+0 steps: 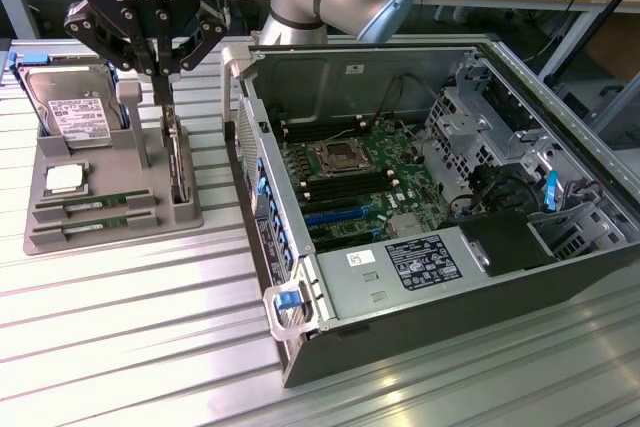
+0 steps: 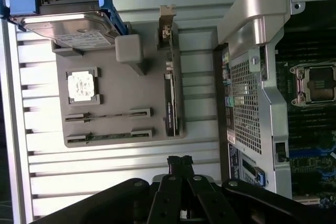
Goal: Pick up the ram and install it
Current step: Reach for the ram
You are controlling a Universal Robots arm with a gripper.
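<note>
We see the gripper (image 1: 163, 107) closed on nothing, hovering above the grey tray (image 1: 120, 172). Both ram sticks (image 1: 97, 205) lie in their tray slots, so we judge neither pickup nor installation done.

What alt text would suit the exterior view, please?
A black robot gripper, shut, hangs over a grey tray holding two green ram sticks, a silver hard drive and a square processor chip, beside an open computer case.

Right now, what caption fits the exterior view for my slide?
Shut gripper above the gray tray holding two ram sticks, hard drive and processor, beside the open computer case.
</note>
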